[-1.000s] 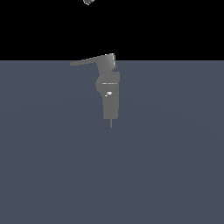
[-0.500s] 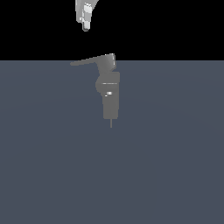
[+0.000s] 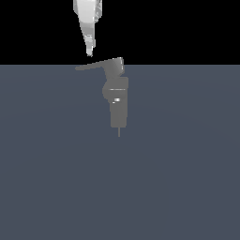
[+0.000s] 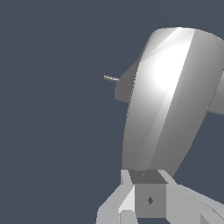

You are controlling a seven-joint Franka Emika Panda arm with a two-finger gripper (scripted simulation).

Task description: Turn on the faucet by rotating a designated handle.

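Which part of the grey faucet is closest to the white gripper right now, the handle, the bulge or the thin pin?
The handle: the flat lever jutting toward the exterior view's left from the faucet top. The gripper tip hangs just above it.

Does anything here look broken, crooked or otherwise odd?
Nothing stands out. The small matte grey faucet looks intact, with its thin flat grey handle projecting toward the exterior view's left. The glossy white end effector hangs just above that handle, apparently not touching it.

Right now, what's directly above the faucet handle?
The white gripper hangs just above the handle, near its thin outer end, a small gap between. Whether its fingers are open is not visible.
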